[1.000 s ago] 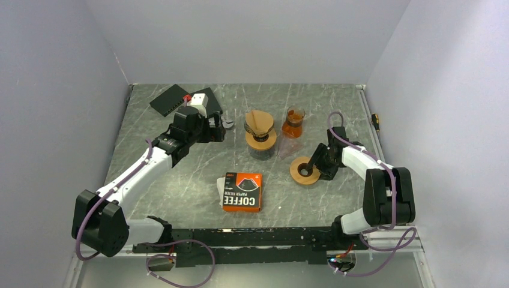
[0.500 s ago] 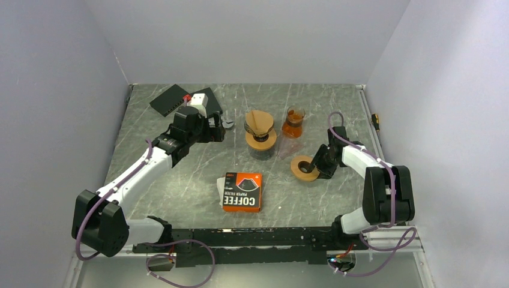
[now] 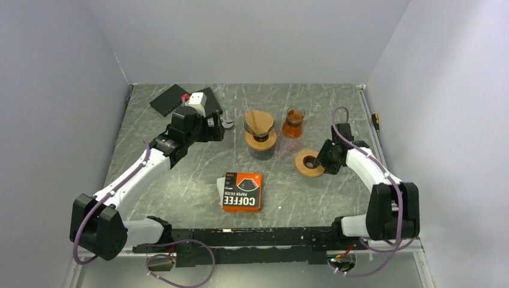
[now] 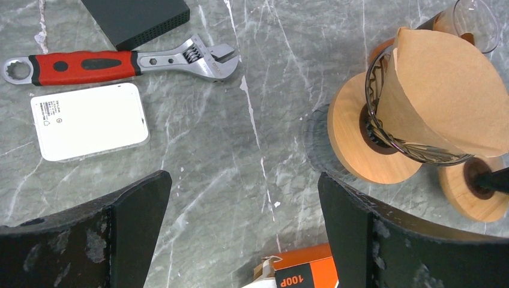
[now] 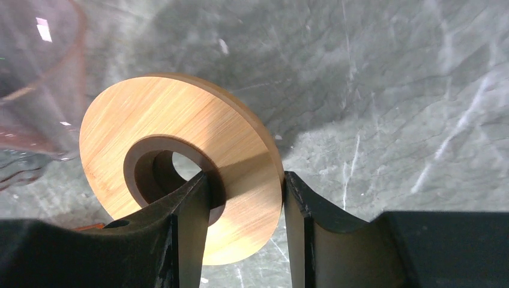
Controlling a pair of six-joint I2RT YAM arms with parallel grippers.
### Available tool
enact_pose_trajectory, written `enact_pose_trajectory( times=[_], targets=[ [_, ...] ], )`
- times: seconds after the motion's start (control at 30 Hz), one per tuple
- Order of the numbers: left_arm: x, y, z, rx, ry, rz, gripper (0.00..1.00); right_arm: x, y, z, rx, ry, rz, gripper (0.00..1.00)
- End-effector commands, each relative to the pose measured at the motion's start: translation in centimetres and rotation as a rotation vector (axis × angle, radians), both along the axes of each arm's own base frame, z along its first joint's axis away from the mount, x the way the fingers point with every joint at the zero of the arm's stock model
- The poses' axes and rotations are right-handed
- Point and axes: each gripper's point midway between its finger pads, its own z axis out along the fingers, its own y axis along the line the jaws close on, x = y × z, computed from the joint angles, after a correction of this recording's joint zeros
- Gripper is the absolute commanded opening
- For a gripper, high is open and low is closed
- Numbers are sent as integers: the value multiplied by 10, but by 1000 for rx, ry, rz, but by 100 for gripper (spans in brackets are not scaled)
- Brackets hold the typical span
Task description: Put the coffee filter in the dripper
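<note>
- Since the filter (image 4: 447, 90) sits opened inside the dripper (image 4: 354, 144), at the upper right of the left wrist view, the placement appears complete.
- Left hand (image 4: 243, 186): fingers wide apart, holding nothing. It faces the dripper, positioned to adjust the filter if required.
- Right hand (image 5: 246, 180): clamped on a wooden ring (image 5: 180, 120), one finger through the hole, one on the outer rim. The ring tilts off the worktop (image 5: 390, 90), probably to carry it clear of the dripper.

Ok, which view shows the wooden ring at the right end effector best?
Right wrist: the wooden ring fills the frame, gripped between the fingers, one through its hole. Top external shows it small; left wrist only part of it.
</note>
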Motion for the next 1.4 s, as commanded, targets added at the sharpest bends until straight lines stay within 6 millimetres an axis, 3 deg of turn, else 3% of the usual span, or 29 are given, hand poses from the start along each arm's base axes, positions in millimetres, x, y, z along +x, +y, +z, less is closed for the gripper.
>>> enact_pose_trajectory(
  times=[0.0,0.03,0.3,0.5,0.67,0.8,0.97,1.37],
  targets=[
    [5,-6,34,-47,-76,-14,99,30,-14,64,-79,-212,-5,5],
    [5,-8,37,-56,-78,-22,99,33,-14,73,-82,-245,2,0],
    [6,-40,71,-181,-108,-146,99,60,9,164,-60,-537,90,0],
    [-4,-81,114,-350,-140,-352,97,74,51,229,-67,-706,229,0],
    [-23,-117,145,-525,-118,-571,92,76,85,266,41,-828,341,0],
    [-38,-134,159,-635,-106,-717,89,74,103,287,115,-900,396,0],
    [-53,-145,172,-733,-111,-846,85,76,118,296,161,-913,448,0],
    [-57,-182,156,-770,-7,-921,73,73,141,305,222,-926,510,0]
  ],
)
